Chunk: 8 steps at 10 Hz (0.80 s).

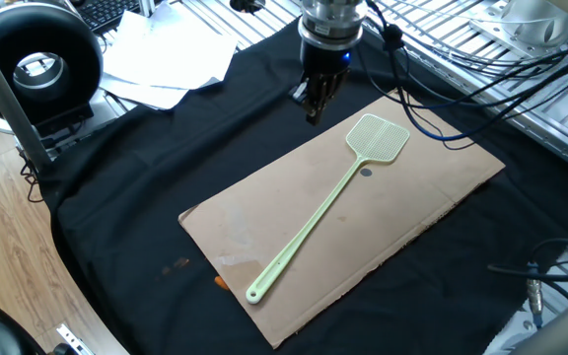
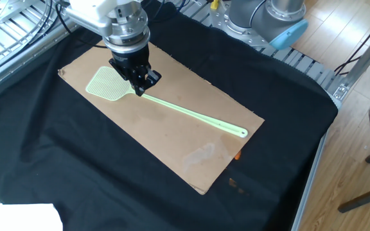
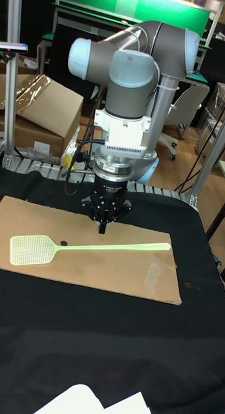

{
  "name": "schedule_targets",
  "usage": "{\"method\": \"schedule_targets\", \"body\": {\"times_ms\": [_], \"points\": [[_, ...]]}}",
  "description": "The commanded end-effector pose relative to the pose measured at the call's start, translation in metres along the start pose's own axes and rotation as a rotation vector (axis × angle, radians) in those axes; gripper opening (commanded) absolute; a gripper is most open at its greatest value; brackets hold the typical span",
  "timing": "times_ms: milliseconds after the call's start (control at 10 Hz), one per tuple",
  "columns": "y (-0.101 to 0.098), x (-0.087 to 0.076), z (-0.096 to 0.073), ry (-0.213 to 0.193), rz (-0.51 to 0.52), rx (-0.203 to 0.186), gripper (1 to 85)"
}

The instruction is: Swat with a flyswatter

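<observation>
Flat on cardboard, pale green flyswatter with mesh head; closed, empty hand above.

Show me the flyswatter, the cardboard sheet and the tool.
flyswatter (image 1: 309, 223), one fixed view, mid-handle
cardboard sheet (image 1: 432, 182), one fixed view, bare surface near the mesh head
tool (image 3: 101, 228), tall fixed view, fingertips

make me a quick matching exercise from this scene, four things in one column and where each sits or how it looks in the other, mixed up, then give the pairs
Things:
1. flyswatter
2. gripper
3. cardboard sheet
4. white papers

Descriptions:
A. brown, flat on the black cloth
B. stacked at the cloth's edge, off the cardboard
C. pale green, lying flat on the cardboard
D. black, pointing down, holding nothing

Pairs: 1-C, 2-D, 3-A, 4-B
</observation>
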State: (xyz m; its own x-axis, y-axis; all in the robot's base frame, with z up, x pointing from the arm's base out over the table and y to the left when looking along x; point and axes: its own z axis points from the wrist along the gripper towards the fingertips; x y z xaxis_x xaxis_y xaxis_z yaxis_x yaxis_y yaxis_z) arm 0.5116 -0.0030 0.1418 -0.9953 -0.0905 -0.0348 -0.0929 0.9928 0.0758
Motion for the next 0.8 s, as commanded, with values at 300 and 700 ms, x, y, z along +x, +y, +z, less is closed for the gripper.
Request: {"method": "schedule_targets", "body": {"times_ms": [300,700], "points": [[0.0044,-0.0050,0.0075,-0.045,0.006,-0.035,2.3],[0.0016,-0.0038,0.0009,-0.022,-0.001,-0.014,2.7]]}}
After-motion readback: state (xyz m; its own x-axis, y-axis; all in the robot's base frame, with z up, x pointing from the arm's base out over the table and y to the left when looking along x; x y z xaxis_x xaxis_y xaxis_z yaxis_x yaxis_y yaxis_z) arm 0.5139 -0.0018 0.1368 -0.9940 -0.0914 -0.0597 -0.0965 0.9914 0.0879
